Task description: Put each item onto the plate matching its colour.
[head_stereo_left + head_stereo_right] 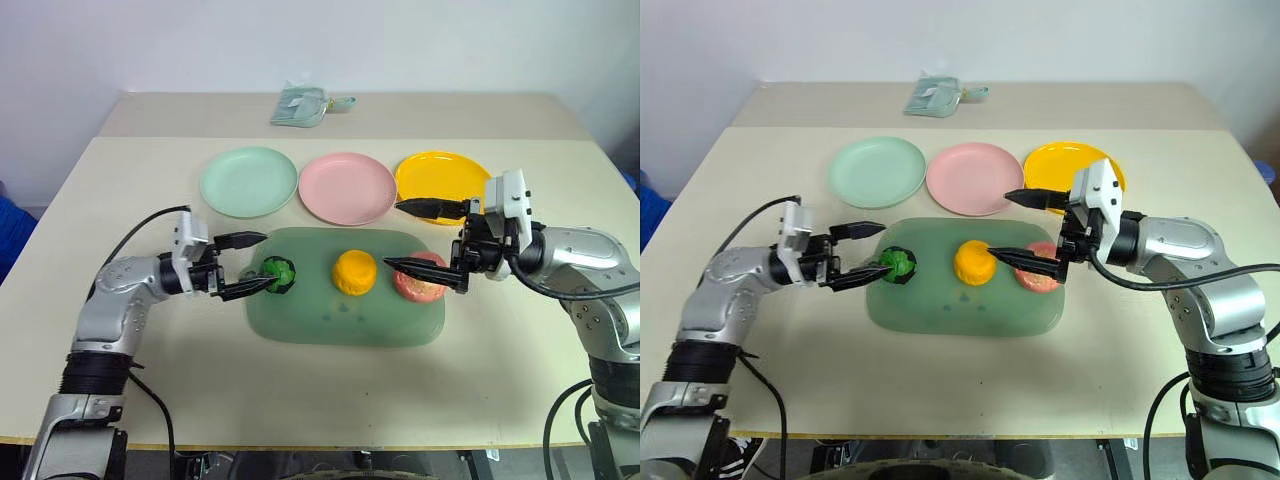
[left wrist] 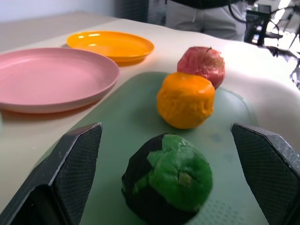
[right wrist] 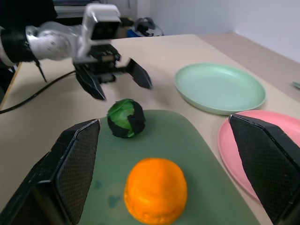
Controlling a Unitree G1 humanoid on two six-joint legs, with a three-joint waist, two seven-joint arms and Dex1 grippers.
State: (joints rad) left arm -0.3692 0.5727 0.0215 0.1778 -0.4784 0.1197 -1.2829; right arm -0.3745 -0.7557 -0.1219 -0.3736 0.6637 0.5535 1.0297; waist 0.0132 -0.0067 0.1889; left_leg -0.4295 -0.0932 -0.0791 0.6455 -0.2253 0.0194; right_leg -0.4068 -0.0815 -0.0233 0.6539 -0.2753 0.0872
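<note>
The green fruit (image 1: 278, 273) sits at the mat's (image 1: 330, 322) left edge, framed by the spread, empty left gripper (image 1: 250, 265). Centring before closure is advised. The right gripper (image 1: 420, 238), released, apparently hovers over the pink-red fruit (image 1: 421, 281).

No readable text anywhere

We look over the plates, the fruits, the mat and the table and find no lettering, label, brand, number or sign that we can read on any of them.
</note>
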